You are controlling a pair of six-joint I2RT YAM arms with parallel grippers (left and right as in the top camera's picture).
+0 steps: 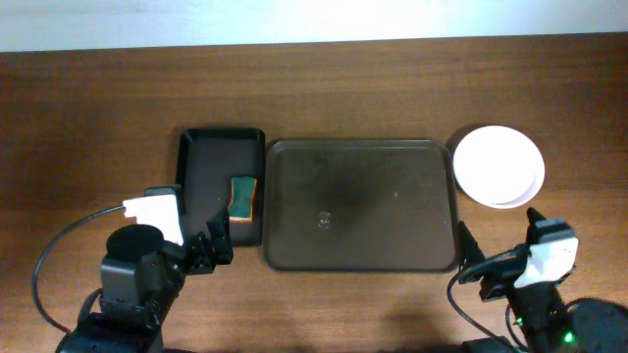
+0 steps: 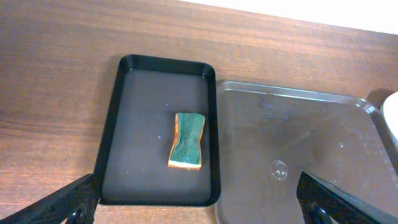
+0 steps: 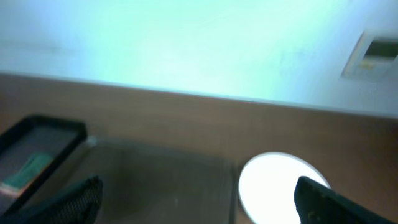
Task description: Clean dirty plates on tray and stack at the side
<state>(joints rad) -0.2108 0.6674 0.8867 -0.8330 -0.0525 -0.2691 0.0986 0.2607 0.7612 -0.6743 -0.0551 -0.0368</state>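
The brown tray (image 1: pixel 361 204) lies in the middle of the table (image 1: pixel 98 118), its long side running left to right. Its surface shows a dull sheen and a small round mark (image 1: pixel 324 221) left of centre. Touching its left edge is a narrower black tray (image 1: pixel 196 186), and in it a sponge (image 2: pixel 187 141) with a green top and an orange underside lies nearer the right wall.

The plates (image 1: pixel 497 167) are off the brown tray. They sit stacked on the table just beside its far right corner. The top one is white with no smear showing, and the edge of another peeps out beneath it at the near side. How many are in the stack cannot be told.

The left tool (image 2: pixel 198 178) hangs near the front of the table over the near end of the black tray, its two fingers (image 2: pixel 71 202) spread wide apart and holding nothing. The right tool (image 3: pixel 198 181) is at the front right, near the brown tray's near right corner, also spread wide with nothing between its fingers. Its view is blurred, but the white plate shows ahead of it.
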